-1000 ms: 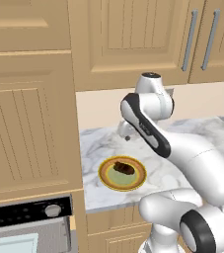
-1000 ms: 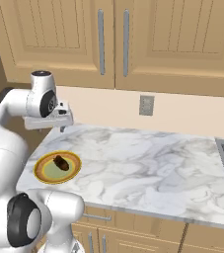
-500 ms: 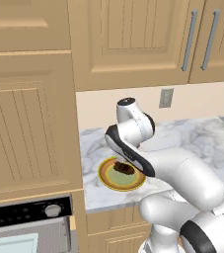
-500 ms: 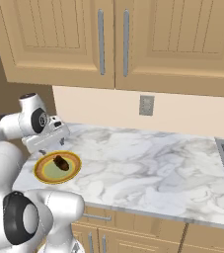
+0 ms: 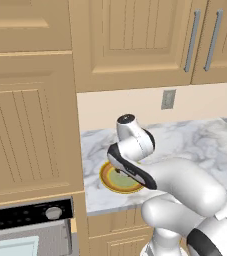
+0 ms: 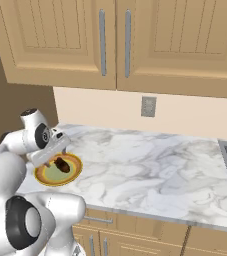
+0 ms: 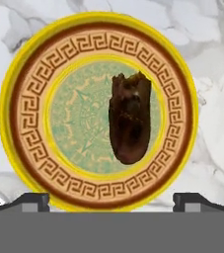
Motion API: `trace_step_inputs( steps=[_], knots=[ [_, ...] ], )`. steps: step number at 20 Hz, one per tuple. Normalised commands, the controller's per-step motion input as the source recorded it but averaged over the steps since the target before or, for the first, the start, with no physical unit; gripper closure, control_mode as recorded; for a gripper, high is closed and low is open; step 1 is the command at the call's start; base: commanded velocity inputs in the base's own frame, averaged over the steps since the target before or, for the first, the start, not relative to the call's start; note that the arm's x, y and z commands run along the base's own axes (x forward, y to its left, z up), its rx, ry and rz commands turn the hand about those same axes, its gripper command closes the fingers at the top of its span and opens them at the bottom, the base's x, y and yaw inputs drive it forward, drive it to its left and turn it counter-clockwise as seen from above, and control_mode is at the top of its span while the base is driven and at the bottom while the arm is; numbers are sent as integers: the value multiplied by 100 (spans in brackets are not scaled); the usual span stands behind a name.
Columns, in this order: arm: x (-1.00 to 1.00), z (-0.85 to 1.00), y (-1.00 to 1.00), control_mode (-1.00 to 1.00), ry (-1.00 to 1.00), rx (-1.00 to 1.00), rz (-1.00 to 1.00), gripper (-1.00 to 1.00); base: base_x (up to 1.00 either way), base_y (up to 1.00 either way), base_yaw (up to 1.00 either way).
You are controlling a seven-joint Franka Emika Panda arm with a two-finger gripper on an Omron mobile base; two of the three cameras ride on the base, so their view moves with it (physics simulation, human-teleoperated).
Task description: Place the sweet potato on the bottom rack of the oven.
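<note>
Though small, dark oblong sweet potato [image 7: 130, 118] (plated)

Access to the plate. The sweet potato [image 7: 130, 118] lies alone on the plate [image 7: 29, 106], right of centre, with open plate on both of its long sides. The gripper [image 7: 111, 200] looks straight down on it, jaws spread wider than the potato, nothing between them and it. The marble surface [image 6: 150, 170] around the plate is bare. A tall wooden cabinet [image 5: 30, 125] bounds the surface on the left, above the oven [image 5: 27, 232].
</note>
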Motion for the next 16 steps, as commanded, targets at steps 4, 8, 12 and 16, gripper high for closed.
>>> trace_step_inputs(
  steps=[4, 8, 12, 16],
  knots=[
    [29, -24, 0, -100, 0, 2, 10, -100, 0, 0, 0],
    [39, -21, 0, -100, 0, 0, 7, -100, 0, 0, 0],
    [35, -28, 2, -100, 0, 0, 5, -100, 0, 0, 0],
    [6, -33, 7, -100, 0, 0, 1, -100, 0, 0, 0]
  ],
)
